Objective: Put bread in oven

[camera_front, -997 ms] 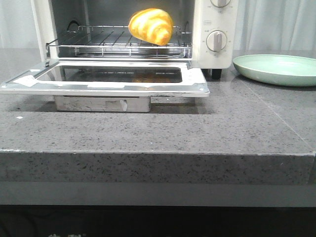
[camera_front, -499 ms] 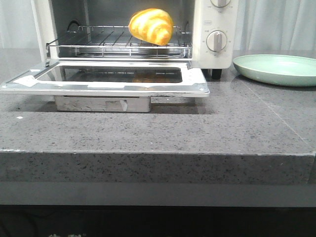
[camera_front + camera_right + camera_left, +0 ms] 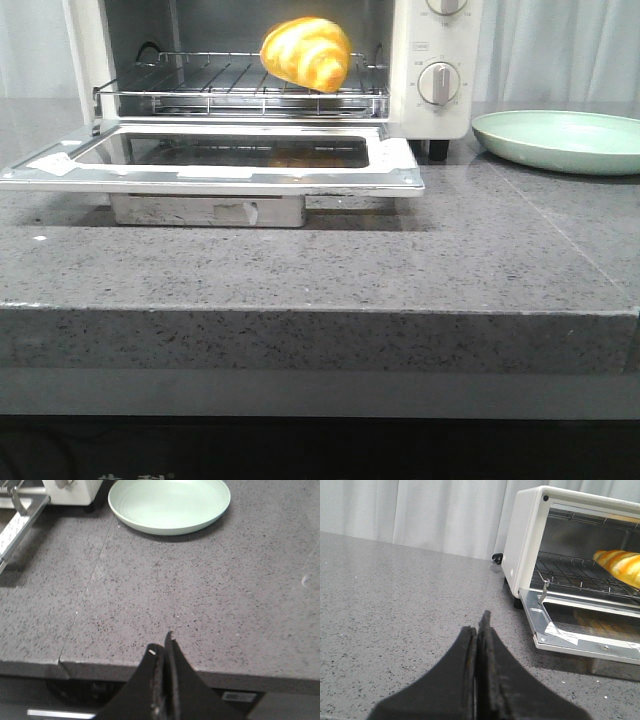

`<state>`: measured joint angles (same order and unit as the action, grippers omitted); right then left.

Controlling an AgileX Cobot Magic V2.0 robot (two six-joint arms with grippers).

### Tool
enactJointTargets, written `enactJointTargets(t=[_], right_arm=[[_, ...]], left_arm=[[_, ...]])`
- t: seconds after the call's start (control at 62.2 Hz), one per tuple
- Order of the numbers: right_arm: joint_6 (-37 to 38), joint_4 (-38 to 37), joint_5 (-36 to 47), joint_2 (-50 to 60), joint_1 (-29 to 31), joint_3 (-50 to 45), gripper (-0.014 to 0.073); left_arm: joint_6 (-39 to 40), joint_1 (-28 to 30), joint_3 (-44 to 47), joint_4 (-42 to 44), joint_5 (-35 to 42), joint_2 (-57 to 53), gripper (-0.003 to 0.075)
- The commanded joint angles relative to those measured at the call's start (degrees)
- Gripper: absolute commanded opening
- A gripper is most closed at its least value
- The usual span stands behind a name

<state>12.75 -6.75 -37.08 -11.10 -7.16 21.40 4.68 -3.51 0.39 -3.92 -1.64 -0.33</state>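
The bread [image 3: 306, 52], a glossy orange and pale yellow striped croissant roll, lies on the wire rack [image 3: 200, 78] inside the cream-white oven [image 3: 440, 70]; it also shows in the left wrist view [image 3: 621, 566]. The oven's glass door [image 3: 215, 158] hangs open and flat. My left gripper [image 3: 480, 625] is shut and empty, low over the counter left of the oven [image 3: 522, 535]. My right gripper [image 3: 164, 642] is shut and empty at the counter's front edge, well short of the plate. Neither gripper shows in the front view.
A pale green round plate [image 3: 560, 140] sits right of the oven; it is also in the right wrist view [image 3: 170, 502]. The grey speckled counter [image 3: 400, 270] has a front edge near the camera. White curtains [image 3: 420, 510] hang behind.
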Motion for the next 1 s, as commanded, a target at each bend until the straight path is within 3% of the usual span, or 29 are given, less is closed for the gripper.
enactJointTargets(t=[0.0, 0.273, 0.418, 0.981], right_arm=[[-1.2, 2.9, 12.5, 3.7, 3.0, -5.0, -0.0114], [-1.2, 4.2, 24.2, 11.9, 6.6, -17.1, -0.0114], [-1.2, 4.2, 34.3, 12.9, 7.2, -23.4, -0.0114], [-1.2, 3.9, 36.1, 12.9, 7.2, -23.1, -0.0118]], left_arm=[[0.1, 0.1, 1.4, -0.5, 4.6, -1.4, -0.0018], [0.1, 0.1, 1.4, -0.5, 4.6, -1.4, -0.0018], [0.1, 0.1, 1.4, -0.5, 4.6, -1.4, -0.0018], [0.1, 0.1, 1.4, -0.5, 4.5, -1.3, -0.0018]])
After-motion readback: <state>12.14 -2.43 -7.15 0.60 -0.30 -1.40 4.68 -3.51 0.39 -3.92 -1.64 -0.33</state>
